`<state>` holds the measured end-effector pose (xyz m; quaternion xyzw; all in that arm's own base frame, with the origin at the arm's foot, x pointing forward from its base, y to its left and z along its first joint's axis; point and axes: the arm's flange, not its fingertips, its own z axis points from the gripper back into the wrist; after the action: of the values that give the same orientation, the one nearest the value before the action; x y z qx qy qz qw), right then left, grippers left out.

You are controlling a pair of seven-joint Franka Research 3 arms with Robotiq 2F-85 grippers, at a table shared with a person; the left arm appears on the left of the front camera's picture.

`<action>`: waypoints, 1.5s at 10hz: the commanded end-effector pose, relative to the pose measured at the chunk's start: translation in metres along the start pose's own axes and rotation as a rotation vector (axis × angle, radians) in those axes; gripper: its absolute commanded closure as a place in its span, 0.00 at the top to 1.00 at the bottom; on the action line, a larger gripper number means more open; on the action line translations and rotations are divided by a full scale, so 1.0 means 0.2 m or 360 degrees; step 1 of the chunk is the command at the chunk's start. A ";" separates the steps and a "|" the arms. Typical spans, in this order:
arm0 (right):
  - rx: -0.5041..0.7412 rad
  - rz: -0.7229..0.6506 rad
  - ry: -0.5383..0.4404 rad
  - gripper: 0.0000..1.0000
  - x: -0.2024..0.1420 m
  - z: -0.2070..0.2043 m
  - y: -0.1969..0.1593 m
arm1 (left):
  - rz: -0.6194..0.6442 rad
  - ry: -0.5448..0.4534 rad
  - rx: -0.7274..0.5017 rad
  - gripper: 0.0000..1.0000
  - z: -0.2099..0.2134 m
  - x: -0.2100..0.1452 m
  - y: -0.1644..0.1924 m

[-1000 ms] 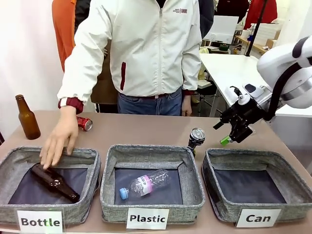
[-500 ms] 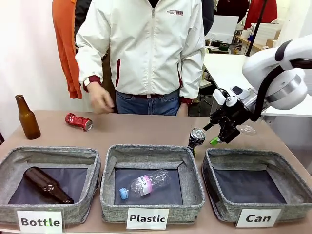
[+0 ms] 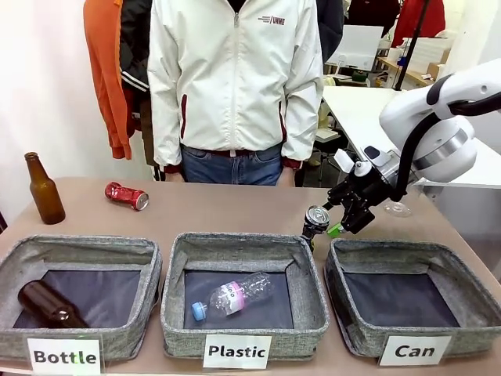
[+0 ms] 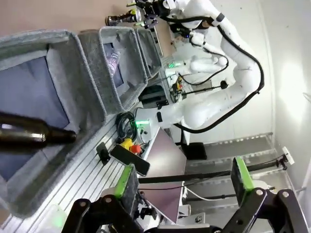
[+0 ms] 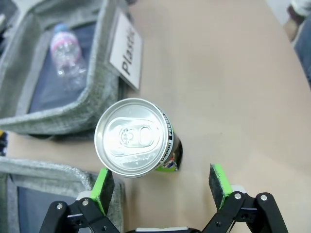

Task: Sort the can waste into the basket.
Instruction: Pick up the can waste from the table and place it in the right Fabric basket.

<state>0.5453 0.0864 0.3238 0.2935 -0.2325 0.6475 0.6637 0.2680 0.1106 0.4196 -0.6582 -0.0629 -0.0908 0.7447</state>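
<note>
A black can (image 3: pixel 316 220) with a silver top stands upright on the table, just behind the gap between the middle and right bins. My right gripper (image 3: pixel 339 222) hangs open close to its right side, tilted down toward it. In the right wrist view the can's top (image 5: pixel 131 137) lies just ahead of the open green-padded fingers (image 5: pixel 103 184), nearer the left one, with nothing gripped by the right gripper (image 5: pixel 160 187). A dented red can (image 3: pixel 127 195) lies on its side at the far left of the table. The grey basket (image 3: pixel 470 327) labelled "Can" sits at the front right. My left gripper (image 4: pixel 183 180) is open, away from the bins.
A brown bottle (image 3: pixel 43 190) stands at the far left. The "Bottle" bin (image 3: pixel 149 270) holds a brown bottle (image 3: pixel 47 307); the "Plastic" bin (image 3: pixel 176 313) holds a clear bottle (image 3: pixel 231 296). A person (image 3: pixel 235 86) stands at the far edge, hands by their sides.
The person's hand left the "Bottle" bin and drew back; the bottle inside shifted left. My right gripper moved left and down, closer to the black can.
</note>
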 end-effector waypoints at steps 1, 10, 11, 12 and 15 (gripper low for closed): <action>0.0016 0.0046 -0.0077 1.00 -0.01 -0.01 -0.04 | -0.0101 -0.0009 0.0079 1.00 -0.07 0.07 0.06; 0.0234 0.0054 -0.0377 1.00 -0.05 -0.22 -0.10 | 0.0000 0.0000 0.0000 1.00 0.00 0.00 0.00; 0.0250 0.0060 -0.0395 1.00 -0.04 -0.23 -0.10 | 0.0000 0.0000 0.0000 1.00 0.00 0.00 0.00; 0.0260 0.0064 -0.0400 0.43 -0.04 -0.24 -0.10 | 0.0000 0.0000 0.0000 1.00 0.00 0.00 0.00; 0.0286 0.0052 -0.0423 0.37 -0.04 -0.24 -0.10 | 0.0000 0.0000 0.0000 1.00 0.00 0.00 0.00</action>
<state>0.5547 0.1141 0.2810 0.4219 -0.2466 0.6331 0.6002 0.2715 0.1102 0.4150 -0.6561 -0.0687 -0.0940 0.7456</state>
